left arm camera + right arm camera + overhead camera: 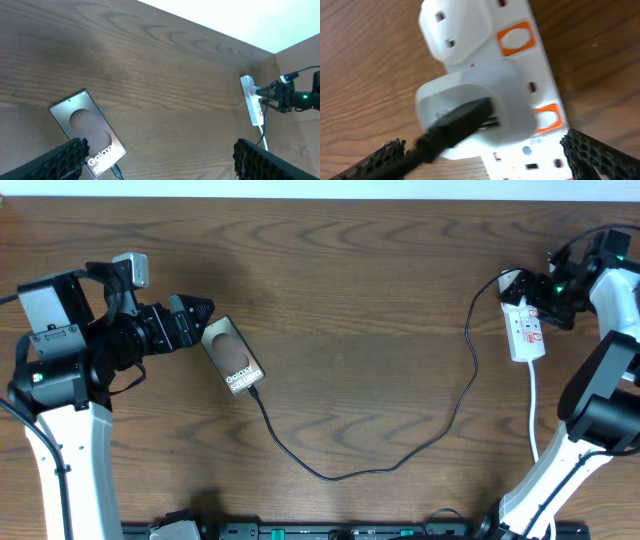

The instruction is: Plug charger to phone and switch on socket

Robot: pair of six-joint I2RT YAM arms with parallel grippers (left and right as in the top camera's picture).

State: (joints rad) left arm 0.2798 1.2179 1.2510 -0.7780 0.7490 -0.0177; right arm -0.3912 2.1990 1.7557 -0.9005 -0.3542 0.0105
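**Plug head close under the right wrist; switch is the likely remaining job**

Plug head (pixel 475 110), white, fills the right wrist view, seated in the socket (pixel 540 65). The black charger (pixel 450 132) lead leaves it toward the lens.

- Right hand (pixel 535 292): fingers (pixel 600 155) spread wide and gripping nothing. They straddle the plug head from above. You are probably held here to line up on a switch rather than to grasp.
- Two orange-red switches show on the strip. One (pixel 517 37) sits by the vacant outlet, the other (pixel 547 117) right beside the plug head. The second is likely the one you want. I cannot tell whether it is on or off.
- Socket lies at the table's (pixel 380 280) far right edge, long axis running front to back.

Left side:

- Phone (pixel 232 355) lies flat and screen up on the table, angled, "Galaxy" lettering at its lower end.
- Charger cable runs in a slack loop across the table, and its tip meets the phone's lower edge. It looks plugged in, though the joint is too small to confirm.
- Left hand (pixel 205 320): fingers (pixel 62 160) well apart and holding nothing, held high above the table, well clear of the phone. The hand is not bracing the phone.

Risk: a press could slide the light strip, so come down square on the switch.
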